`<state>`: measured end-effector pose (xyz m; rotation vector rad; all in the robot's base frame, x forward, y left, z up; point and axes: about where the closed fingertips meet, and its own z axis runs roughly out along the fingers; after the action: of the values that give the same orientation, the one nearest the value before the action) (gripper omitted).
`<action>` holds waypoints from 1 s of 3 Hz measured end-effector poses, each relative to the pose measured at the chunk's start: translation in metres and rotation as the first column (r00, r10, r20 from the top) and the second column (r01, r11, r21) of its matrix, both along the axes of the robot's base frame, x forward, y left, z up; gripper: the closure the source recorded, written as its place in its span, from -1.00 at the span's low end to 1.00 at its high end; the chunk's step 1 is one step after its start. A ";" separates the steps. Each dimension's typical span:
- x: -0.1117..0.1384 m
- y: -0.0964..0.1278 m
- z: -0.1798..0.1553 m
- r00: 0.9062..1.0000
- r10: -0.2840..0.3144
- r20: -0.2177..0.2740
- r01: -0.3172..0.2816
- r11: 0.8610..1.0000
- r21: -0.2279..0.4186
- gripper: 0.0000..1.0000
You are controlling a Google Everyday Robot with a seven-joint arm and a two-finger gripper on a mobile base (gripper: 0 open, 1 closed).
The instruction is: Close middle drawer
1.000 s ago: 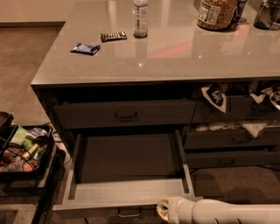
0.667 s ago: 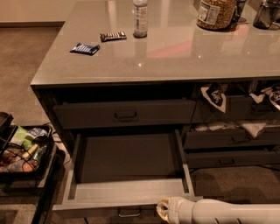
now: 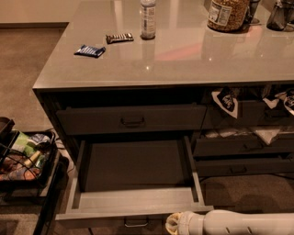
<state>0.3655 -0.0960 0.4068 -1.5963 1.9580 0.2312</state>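
camera view: gripper (image 3: 171, 224) at front of open middle drawer (image 3: 133, 201).

Grey countertop (image 3: 183, 59): bottle (image 3: 148, 18), jar (image 3: 227, 13), blue packet (image 3: 90, 50), dark bar (image 3: 119, 37). Pincer (image 3: 172, 225) low, beside middle drawer (image 3: 133, 165) front.

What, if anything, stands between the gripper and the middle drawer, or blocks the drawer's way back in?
Nothing visible does. The middle drawer is pulled out and its interior looks bare. The gripper sits at its front edge, just right of the handle.
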 end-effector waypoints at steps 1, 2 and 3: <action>0.009 -0.007 -0.026 0.997 -0.022 -0.068 0.024 0.999 0.024 1.00; 0.020 -0.010 -0.034 0.997 -0.028 -0.070 0.030 0.999 0.022 1.00; 0.059 -0.017 -0.030 0.999 -0.052 -0.013 0.052 0.999 -0.007 1.00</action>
<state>0.4249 -0.1130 0.3765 -1.5501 2.0095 0.2154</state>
